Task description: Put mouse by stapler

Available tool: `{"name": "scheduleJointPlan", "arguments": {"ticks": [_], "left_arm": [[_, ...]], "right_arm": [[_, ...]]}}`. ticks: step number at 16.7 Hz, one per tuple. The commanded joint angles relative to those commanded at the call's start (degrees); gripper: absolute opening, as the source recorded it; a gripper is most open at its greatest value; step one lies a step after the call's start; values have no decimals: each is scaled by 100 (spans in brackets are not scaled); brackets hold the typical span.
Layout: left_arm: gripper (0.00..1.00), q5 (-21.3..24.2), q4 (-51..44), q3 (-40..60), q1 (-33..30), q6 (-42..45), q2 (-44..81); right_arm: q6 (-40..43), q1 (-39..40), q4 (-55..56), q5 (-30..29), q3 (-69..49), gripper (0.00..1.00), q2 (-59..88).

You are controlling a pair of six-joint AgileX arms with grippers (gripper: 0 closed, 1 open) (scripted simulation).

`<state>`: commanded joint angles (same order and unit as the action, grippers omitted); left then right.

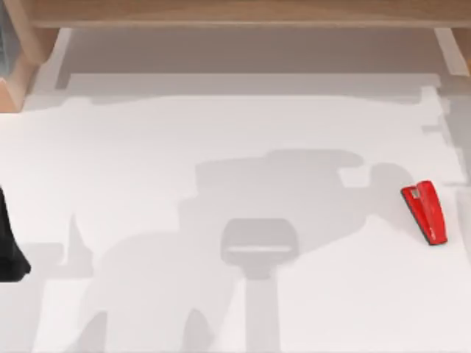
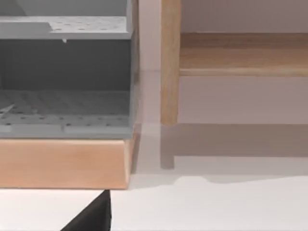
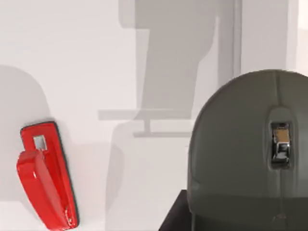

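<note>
From above, the white table [image 1: 221,147] carries a small bright red stapler [image 1: 426,211] near its right edge, lying flat with its wider end, which bears a small silvery mark, toward the far side and its thin black base showing along the left flank. A dark piece of the left arm [image 1: 10,246] sits at the left edge of the table; a wooden frame [image 1: 235,13] runs along the far side. In the left wrist view, a grey perforated shelf unit [image 2: 65,77] rests on a light wooden base [image 2: 62,162], with a wooden post [image 2: 170,62] just beside it and a wooden rail beyond; a black corner of the left gripper [image 2: 91,219] pokes in, and whether its jaws are apart or closed cannot be told. In the right wrist view, a dark grey computer mouse [image 3: 248,154] with a shiny scroll wheel [image 3: 280,144] looms close to the camera, above the table, while the stapler lies on the white surface apart from it. The right gripper's jaws are closed on the mouse.
</note>
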<state>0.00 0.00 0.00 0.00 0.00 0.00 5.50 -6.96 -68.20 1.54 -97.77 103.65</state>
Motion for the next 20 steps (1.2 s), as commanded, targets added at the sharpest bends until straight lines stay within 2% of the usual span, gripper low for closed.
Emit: {"name": "scheduleJointPlan", "arguments": {"ticks": [10,15,20], "left_arm": [[100,0,0,0,0,0,0],[100,0,0,0,0,0,0],[100,0,0,0,0,0,0]], "right_arm": [[-338,341,1291,-29,2220,0,-144],[-281,253,1962,-59,2735,0,198],[-261,223,2096,-66,2818,0,280]]}}
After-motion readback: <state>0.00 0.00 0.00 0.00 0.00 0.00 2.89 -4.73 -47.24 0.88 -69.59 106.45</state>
